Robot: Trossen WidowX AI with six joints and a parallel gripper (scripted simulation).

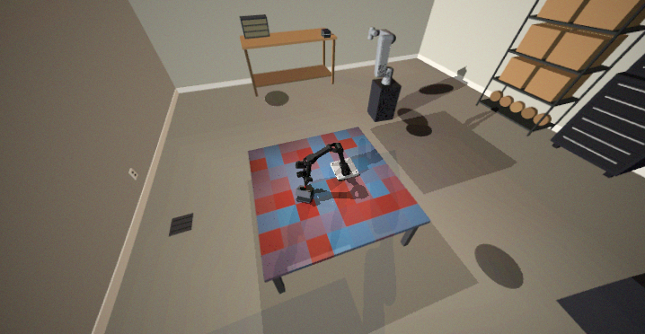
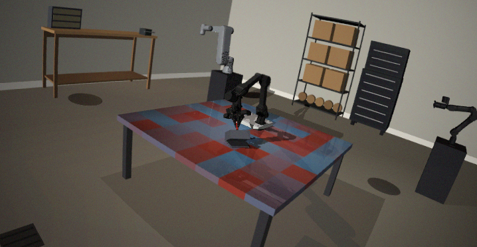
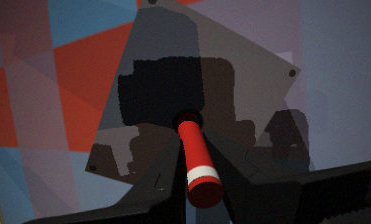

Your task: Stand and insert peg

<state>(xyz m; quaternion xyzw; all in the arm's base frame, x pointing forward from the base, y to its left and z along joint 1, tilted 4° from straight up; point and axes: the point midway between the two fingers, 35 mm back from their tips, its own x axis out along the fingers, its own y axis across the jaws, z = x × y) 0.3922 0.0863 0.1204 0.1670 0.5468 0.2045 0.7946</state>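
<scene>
The sloped grey panel (image 1: 304,195) (image 2: 237,135) (image 3: 256,75) stands on the table. Its one hole (image 3: 188,114) is dark, with some dark red showing inside its rim. The red peg (image 3: 197,150) (image 2: 236,124) has its white-banded end toward the wrist camera. Its plain end is at the hole's mouth and seems to reach just inside; the exact depth is hidden. My gripper (image 3: 191,138) (image 2: 236,126) (image 1: 305,186) is shut on the peg, between its band and its plain end, with the fingertips close above the panel face.
The arm's white base plate (image 1: 339,171) (image 2: 255,122) is on the patchwork table (image 1: 378,237) (image 2: 206,159), behind the panel. Dark shadows of the arm fall over the panel face. A wooden bench, shelves and other robots stand away from the table.
</scene>
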